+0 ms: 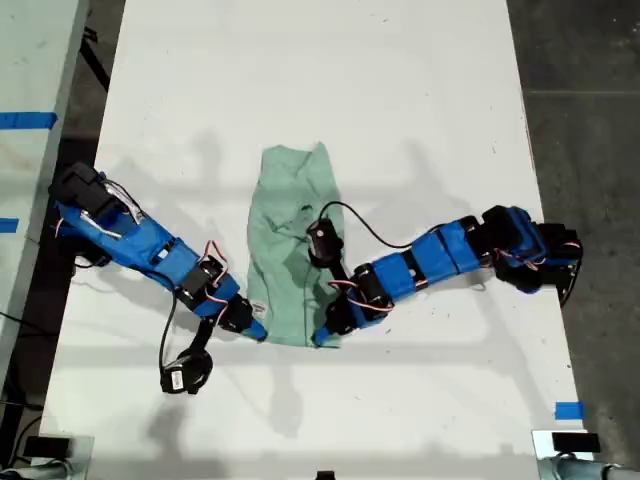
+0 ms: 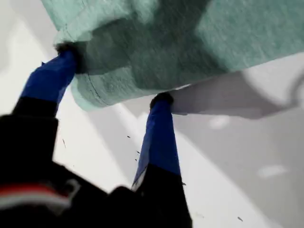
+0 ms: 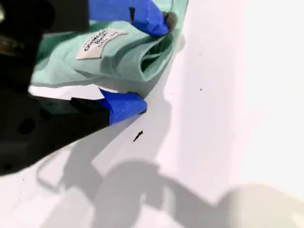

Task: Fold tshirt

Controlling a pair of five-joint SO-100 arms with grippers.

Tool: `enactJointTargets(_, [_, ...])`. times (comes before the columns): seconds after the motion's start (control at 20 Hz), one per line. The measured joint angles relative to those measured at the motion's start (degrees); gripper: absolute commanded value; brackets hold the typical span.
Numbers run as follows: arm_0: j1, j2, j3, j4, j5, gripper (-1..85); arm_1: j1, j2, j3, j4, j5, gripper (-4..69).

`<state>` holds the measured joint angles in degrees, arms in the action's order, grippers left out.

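The pale mint-green tshirt (image 1: 290, 230) lies on the white table (image 1: 420, 100), folded into a narrow strip running away from the near edge. My first gripper (image 1: 255, 330) is at the strip's near corner on the exterior view's left. It is open, with the cloth corner (image 2: 190, 42) between its blue fingertips (image 2: 159, 123). My second gripper (image 1: 325, 337) is at the other near corner, also open. Its jaws straddle a rolled fold of the tshirt (image 3: 118, 57) next to a white sewn-in label (image 3: 97, 42). Bare table shows between that fold and one finger (image 3: 123, 107).
A second table with blue tape (image 1: 25, 120) stands along the exterior view's left. Dark floor (image 1: 580, 100) borders the table on the exterior view's right. A blue tape mark (image 1: 568, 410) sits near the near corner on that side. A black cable (image 1: 365, 225) arcs over the second arm.
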<state>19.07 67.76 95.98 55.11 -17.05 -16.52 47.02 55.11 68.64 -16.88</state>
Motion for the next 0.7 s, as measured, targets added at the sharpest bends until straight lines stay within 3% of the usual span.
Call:
enactJointTargets(0.05, [0.0,0.0,0.0,-0.5,0.0,15.1,0.0,-0.2,-0.3,0.0,0.2,7.0])
enactJointTargets(0.15, [-0.2,-0.1,0.0,-1.8,1.0,0.1,0.1,-0.4,-0.4,-1.9,1.0,-1.3])
enactJointTargets(0.3, [-0.3,-1.4,-1.7,-2.0,1.8,0.1,0.0,-0.7,-1.1,-3.1,1.1,-1.2])
enactJointTargets(0.45, [-0.4,-6.3,-10.6,4.5,3.4,0.1,-0.2,-0.5,-1.1,-2.9,1.1,-1.2])
enactJointTargets(0.6, [-0.6,-16.3,-30.4,14.6,6.8,0.1,-2.1,1.8,-0.8,1.8,0.7,-1.2])
enactJointTargets(0.7, [-0.6,-16.3,-38.2,15.7,8.3,0.1,-4.9,5.8,-0.7,6.6,-0.4,-1.2])
